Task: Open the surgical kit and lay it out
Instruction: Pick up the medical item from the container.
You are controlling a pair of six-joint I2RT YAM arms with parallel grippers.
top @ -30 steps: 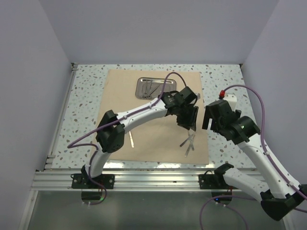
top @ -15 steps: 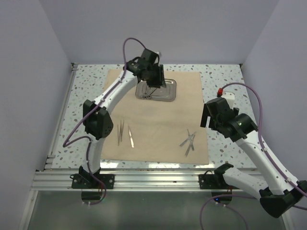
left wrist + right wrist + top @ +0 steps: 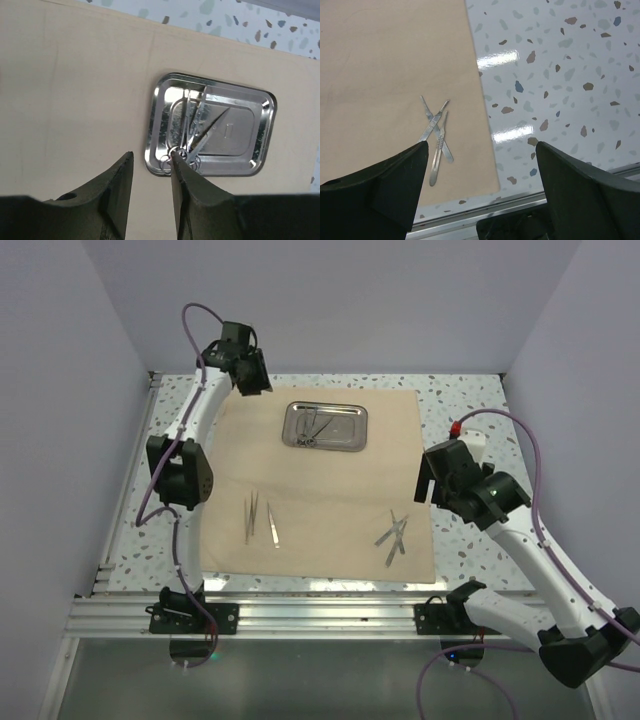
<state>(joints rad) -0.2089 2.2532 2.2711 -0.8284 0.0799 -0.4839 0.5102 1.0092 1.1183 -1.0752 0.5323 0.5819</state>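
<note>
Left pincer [image 3: 151, 159] just pulled back from steel tray [image 3: 348, 428] to far-left corner of cloth wrap [image 3: 330, 500]: narrow, empty. Scissors [image 3: 192, 145] remain in tray. Right pincer [image 3: 481, 145] wide over scalpels [image 3: 436, 135]. I judge layout unfinished.

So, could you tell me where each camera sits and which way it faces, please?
Top external: high behind the robot, looking down on the cloth; left arm and right arm show.
Left wrist: on the left arm, looking down at the steel tray; left tool at bottom.
Right wrist: on the right arm, looking down at three crossed instruments; right tool, wide open, at bottom.
Shared: top and left wrist both show the tray.
</note>
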